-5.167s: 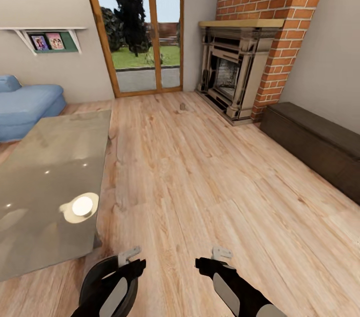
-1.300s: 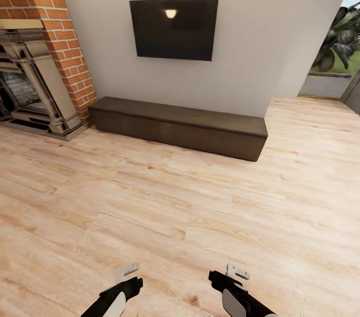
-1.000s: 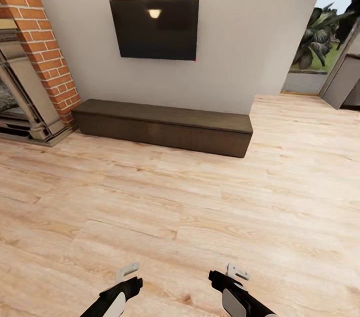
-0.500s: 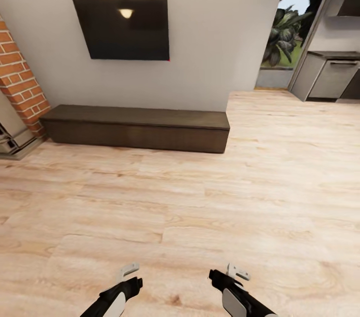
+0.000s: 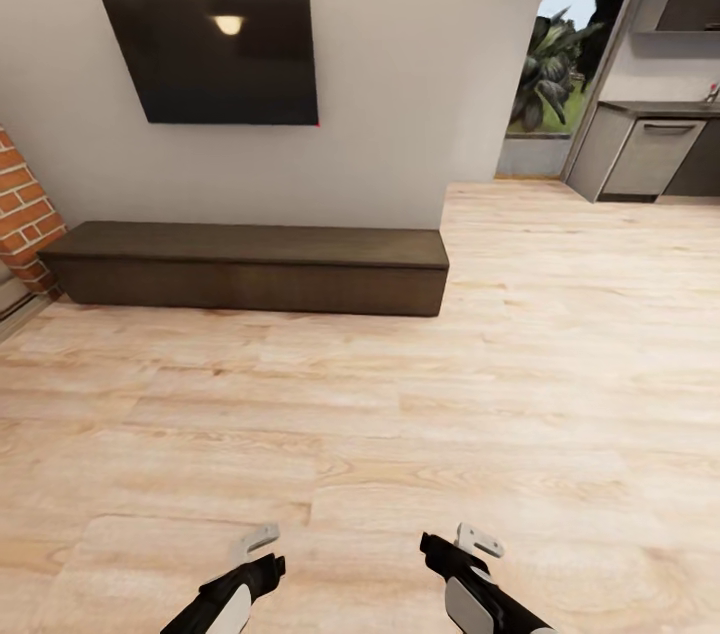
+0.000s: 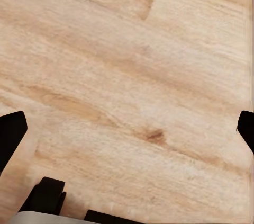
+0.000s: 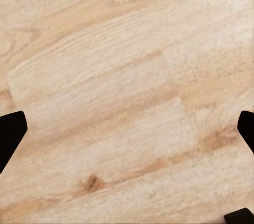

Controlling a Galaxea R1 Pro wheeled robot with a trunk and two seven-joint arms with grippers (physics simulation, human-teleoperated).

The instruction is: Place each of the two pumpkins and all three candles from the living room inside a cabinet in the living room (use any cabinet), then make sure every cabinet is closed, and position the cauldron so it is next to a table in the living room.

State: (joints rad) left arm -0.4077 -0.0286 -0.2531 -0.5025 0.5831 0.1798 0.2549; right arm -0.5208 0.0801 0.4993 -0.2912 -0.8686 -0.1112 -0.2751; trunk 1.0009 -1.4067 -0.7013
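- Pale wood-plank floor point(image 5: 420, 414) across the whole foreground, bare between robot and wall.
- Long, low dark-brown cabinet point(image 5: 250, 269) against the grey wall point(image 5: 400, 64), all fronts shut flush, top bare.
- Black TV point(image 5: 212, 56) mounted on that wall directly above the cabinet, a lamp's glint in its screen.
- Sliver of red brick chimney point(image 5: 22, 214) at the far left, just beside the cabinet's left end.
- To the right, an opening past the wall's corner, with green plants point(image 5: 555, 54) outdoors and grey kitchen units point(image 5: 650, 154) beyond.
- Left pincer point(image 5: 255, 554) low in the head view, held above the floor; in the left wrist view point(image 6: 127, 128) its dark fingertips point(image 6: 10, 134) at opposite edges, spread wide, nothing between but planks.
- Right pincer point(image 5: 455, 549) likewise low and over the floor; in the right wrist view point(image 7: 127, 128) fingertips point(image 7: 10, 131) far apart at the edges, gaping wide and empty.
- Against the earlier head views: whole scene slid leftward, a turn of the camera to the right rather than any move of furniture.
- Fireplace, glass table, sofa and garden doors of the oldest view gone from sight; brick reduced to a corner.
- Kitchen units now further into view at the right; cabinet seen more squarely.
- Both arms in the same low pose throughout.
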